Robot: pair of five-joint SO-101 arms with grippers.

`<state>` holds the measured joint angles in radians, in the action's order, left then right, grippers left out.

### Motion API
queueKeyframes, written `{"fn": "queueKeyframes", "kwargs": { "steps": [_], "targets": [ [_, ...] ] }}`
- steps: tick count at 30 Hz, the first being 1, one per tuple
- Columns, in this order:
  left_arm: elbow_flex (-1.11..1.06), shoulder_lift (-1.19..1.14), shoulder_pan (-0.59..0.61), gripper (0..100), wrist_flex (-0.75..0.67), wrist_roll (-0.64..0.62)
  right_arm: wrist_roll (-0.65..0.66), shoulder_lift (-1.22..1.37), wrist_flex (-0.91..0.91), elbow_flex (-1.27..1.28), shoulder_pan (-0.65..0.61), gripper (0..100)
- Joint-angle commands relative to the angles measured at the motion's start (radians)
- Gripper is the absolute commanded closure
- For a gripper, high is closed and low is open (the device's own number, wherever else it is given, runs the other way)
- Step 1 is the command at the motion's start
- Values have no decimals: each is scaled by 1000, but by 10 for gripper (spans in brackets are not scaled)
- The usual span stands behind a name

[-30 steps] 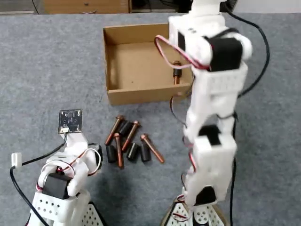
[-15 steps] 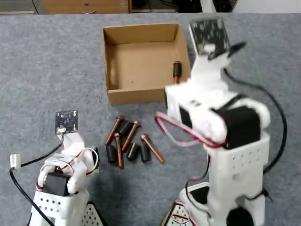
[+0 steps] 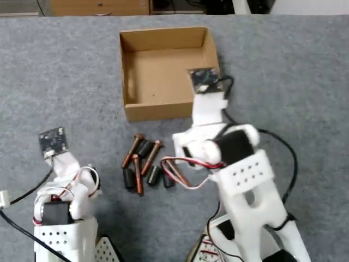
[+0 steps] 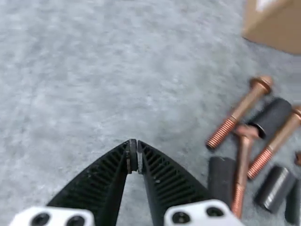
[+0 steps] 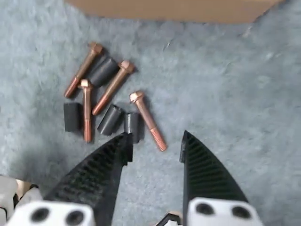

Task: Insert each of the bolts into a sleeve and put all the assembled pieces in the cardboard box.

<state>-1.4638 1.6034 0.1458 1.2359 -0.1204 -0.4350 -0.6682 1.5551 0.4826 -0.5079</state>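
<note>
Several copper bolts [image 5: 113, 87] and several black sleeves [image 5: 110, 119] lie in a loose pile on the grey carpet, in front of the cardboard box [image 3: 163, 112]. My right gripper [image 5: 156, 140] hangs open above the pile, with one bolt [image 5: 148, 121] just beyond the gap between its fingers. It holds nothing. In the high view the right arm [image 3: 218, 147] stands over the pile's right side, and its camera board covers the box's right inner corner. My left gripper [image 4: 133, 157] is shut and empty over bare carpet, to the left of the pile [image 4: 254, 136].
The box's floor [image 3: 158, 71] is bare where it shows. A red wire loop [image 3: 180, 166] from the right arm hangs over the rightmost bolt. Open carpet surrounds the pile on the left and right. Wooden furniture stands at the far edge.
The right arm has drawn back from over the box and come down above the pile. Its camera board now hides the assembled piece seen in the box earlier. The left arm shifted left.
</note>
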Motion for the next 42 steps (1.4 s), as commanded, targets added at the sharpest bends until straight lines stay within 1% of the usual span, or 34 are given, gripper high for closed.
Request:
{"fn": "queueKeyframes", "kwargs": {
  "steps": [1,5,8,10,12,15,16,18,21,23,26,29,32,34,39,42],
  "targets": [
    [11,7,95,982,-11,8,-34,-24,-64,64,-65,832],
    [11,7,169,982,-11,9,-34,-24,-132,134,-90,832],
    [11,7,196,982,-11,63,-32,-21,-196,229,-90,833],
    [11,7,216,982,-11,94,-6,-21,-238,289,-85,835],
    [11,7,235,982,-11,106,5,-24,-276,325,-88,873],
    [11,7,239,982,-11,106,8,-21,-341,355,-90,973],
    [11,7,239,982,-11,106,8,-21,-359,369,-90,982],
    [11,7,238,982,-11,104,8,-21,-393,407,-104,963],
    [9,7,235,982,-11,104,0,-21,-420,449,-122,878],
    [9,7,235,982,-11,103,0,-21,-427,460,-122,839],
    [9,7,233,982,-11,101,-2,-21,-459,493,-122,858],
    [9,7,233,982,-11,100,-2,-21,-539,549,-122,890],
    [8,7,233,982,-11,98,-23,-21,-624,610,-124,894],
    [-3,7,232,982,-12,98,-43,-21,-643,619,-131,894],
    [-51,7,232,982,-14,98,-55,-21,-644,624,-254,894],
    [-48,7,239,982,-17,98,-64,-19,-647,622,-272,894]
  ]
}}
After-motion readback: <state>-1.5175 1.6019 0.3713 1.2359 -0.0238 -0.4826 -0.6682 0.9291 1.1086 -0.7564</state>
